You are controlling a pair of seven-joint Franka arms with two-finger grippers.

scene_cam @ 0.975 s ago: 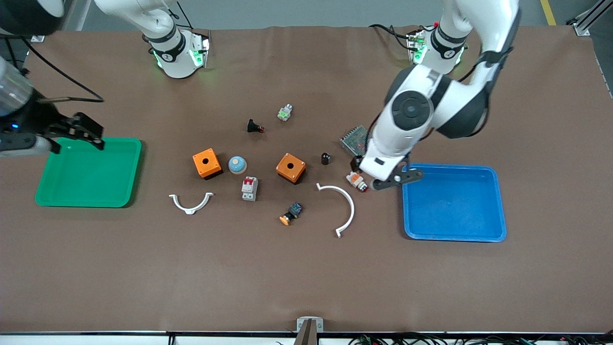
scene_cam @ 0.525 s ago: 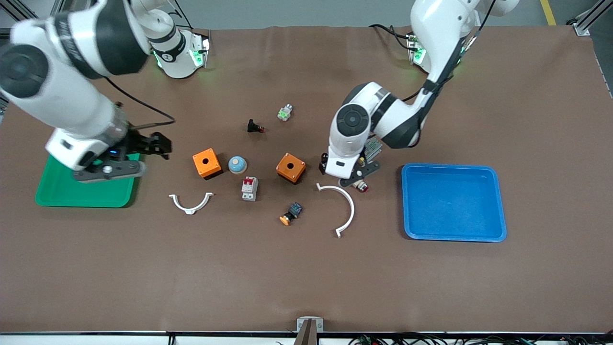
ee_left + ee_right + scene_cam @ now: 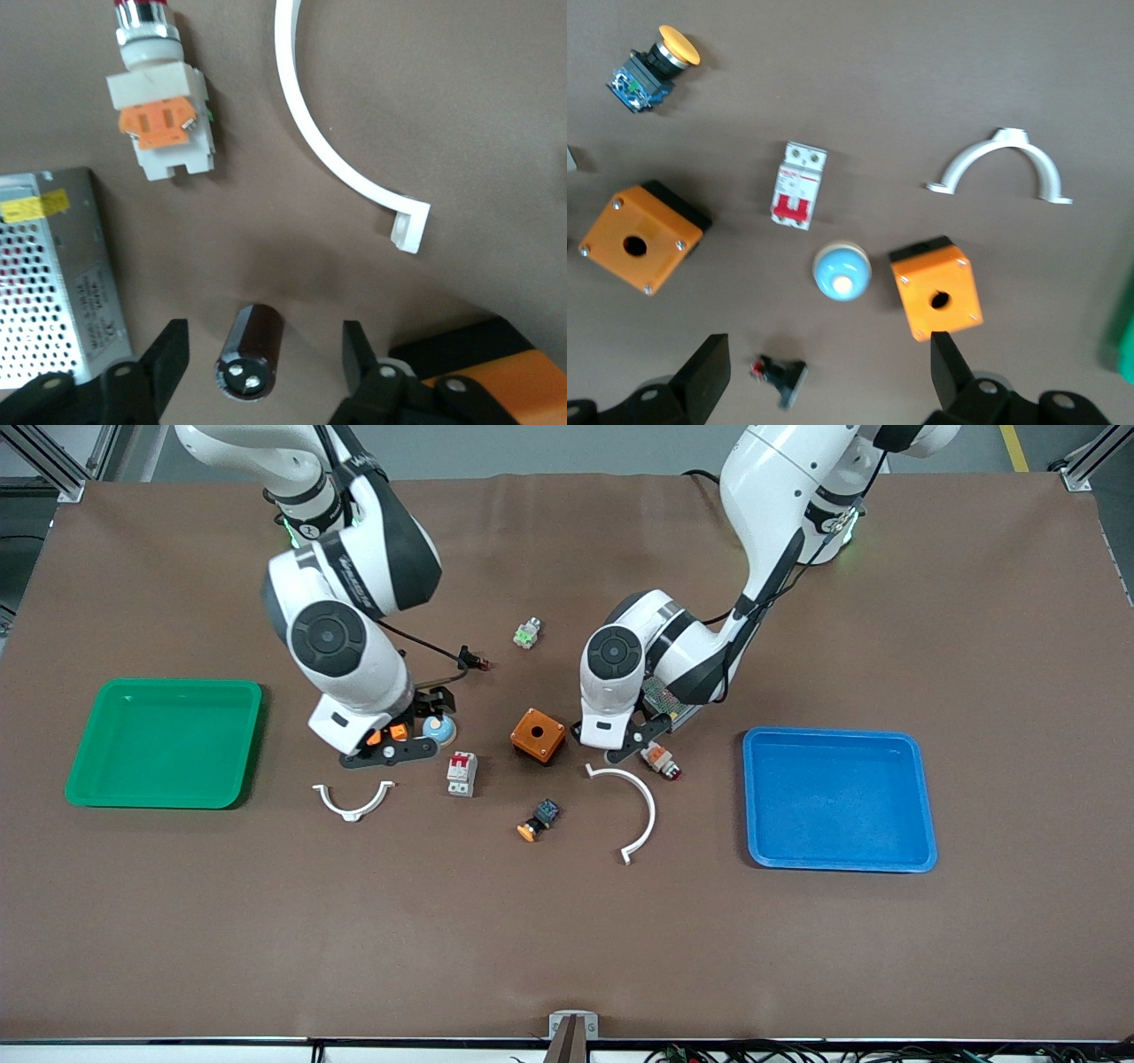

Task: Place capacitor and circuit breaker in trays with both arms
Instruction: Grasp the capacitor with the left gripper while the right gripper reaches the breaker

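Left end effector low over the bench, fingers apart. Capacitor stands upright directly between them, untouched. My judgement: descend and close.

Right end effector wide open, high over the orange box. Circuit breaker lies ahead of its gap, past the blue dome, well apart.

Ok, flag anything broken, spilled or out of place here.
Nothing stands out. The capacitor sits intact inside the open left hand; the circuit breaker lies whole on the table; the right hand hovers open over an orange box.
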